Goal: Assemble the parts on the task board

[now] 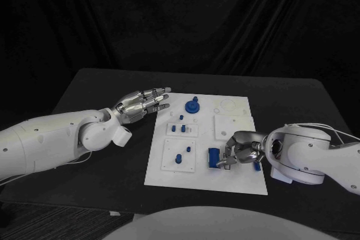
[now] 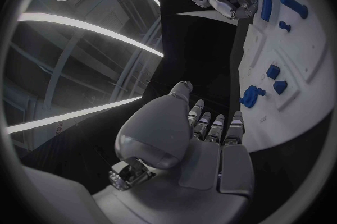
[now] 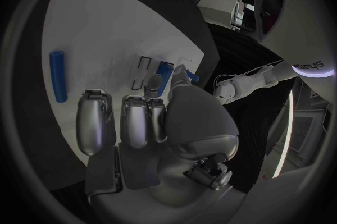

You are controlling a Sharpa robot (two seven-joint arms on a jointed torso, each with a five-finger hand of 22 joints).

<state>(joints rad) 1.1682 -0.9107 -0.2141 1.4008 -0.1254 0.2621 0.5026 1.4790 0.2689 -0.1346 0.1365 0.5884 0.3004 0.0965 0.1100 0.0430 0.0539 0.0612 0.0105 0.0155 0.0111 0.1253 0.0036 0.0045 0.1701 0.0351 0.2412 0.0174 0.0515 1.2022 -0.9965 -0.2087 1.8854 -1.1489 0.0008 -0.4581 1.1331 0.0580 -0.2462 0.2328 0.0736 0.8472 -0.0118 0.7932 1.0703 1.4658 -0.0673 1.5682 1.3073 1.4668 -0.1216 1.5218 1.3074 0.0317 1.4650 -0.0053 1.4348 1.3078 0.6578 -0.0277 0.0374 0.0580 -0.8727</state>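
Head view: the board lies mid-table, blue parts scattered on it. The right hand rests at the board's near right edge, fingers beside a flat blue block. The left hand hovers off the board's far left corner, fingers apart, empty.

Left wrist view: the parts look small, rigid, light plastic; take them by the sides.

Right wrist view: a blue rod lies loose; no legible writing on the board.

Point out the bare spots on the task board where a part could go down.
Bare patches on the task board: the near strip along its front edge, and the far right corner past the round blue part. Crowded: the middle, with small blue parts and the right hand.
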